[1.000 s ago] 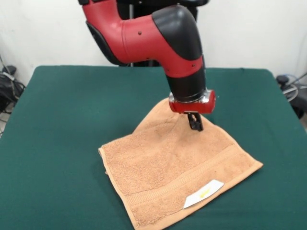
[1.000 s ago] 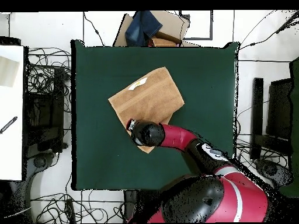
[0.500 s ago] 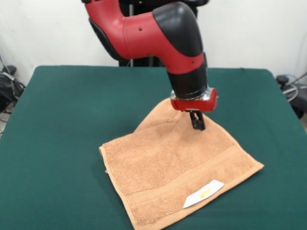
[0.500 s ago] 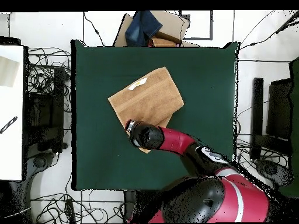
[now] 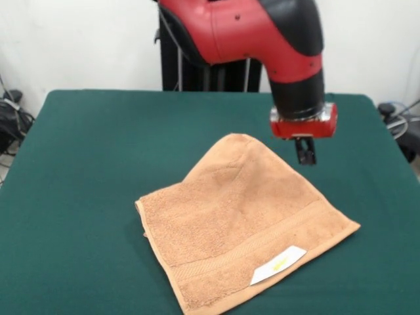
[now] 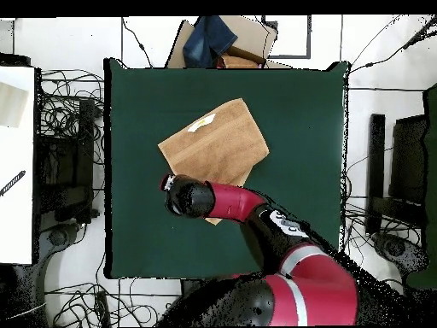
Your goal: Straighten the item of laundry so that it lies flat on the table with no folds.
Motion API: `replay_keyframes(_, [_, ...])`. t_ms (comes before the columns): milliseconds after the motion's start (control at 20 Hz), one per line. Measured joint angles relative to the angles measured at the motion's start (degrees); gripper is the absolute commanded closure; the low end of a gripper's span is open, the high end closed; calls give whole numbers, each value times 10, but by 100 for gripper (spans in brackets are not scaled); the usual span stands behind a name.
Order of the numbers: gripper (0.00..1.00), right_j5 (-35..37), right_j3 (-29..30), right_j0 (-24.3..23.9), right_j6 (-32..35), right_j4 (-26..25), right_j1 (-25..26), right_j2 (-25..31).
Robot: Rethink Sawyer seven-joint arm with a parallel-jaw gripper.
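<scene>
The orange-tan towel point(image 5: 236, 216) lies on the green table point(image 5: 98, 144), folded: its far part tapers to a rounded peak, and a second layer shows at its left edge. A white label with yellow print point(image 5: 279, 264) sits by its near border band. My gripper point(image 5: 305, 153) hangs just above the table beside the towel's right edge. It is off the cloth, shut and empty. In the overhead view the towel point(image 6: 213, 141) lies mid-table. The arm's wrist point(image 6: 189, 196) hides the gripper and covers the towel's corner nearest the robot.
A cardboard box with a blue cloth point(image 6: 220, 38) stands beyond the table's far edge. A white surface point(image 6: 17, 162) lies to the left, and dark equipment point(image 6: 410, 162) to the right. Cables point(image 6: 68, 111) lie on the floor around the table.
The gripper has moved off the towel, to the right in the front view, and now hangs over bare table. The towel has kept its shape.
</scene>
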Motion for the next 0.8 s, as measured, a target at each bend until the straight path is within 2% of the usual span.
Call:
replay_keyframes(200, [100, 22, 14, -8, 0, 17, -32, 2])
replay_keyframes(450, [100, 39, 13, -31, 0, 32, -41, 5])
replay_keyframes(550, [100, 63, 2, -34, 0, 33, -40, 4])
replay_keyframes(700, [100, 136, -40, -34, 0, 33, -26, 3])
replay_keyframes(800, [100, 153, -57, -35, 0, 33, -17, 3])
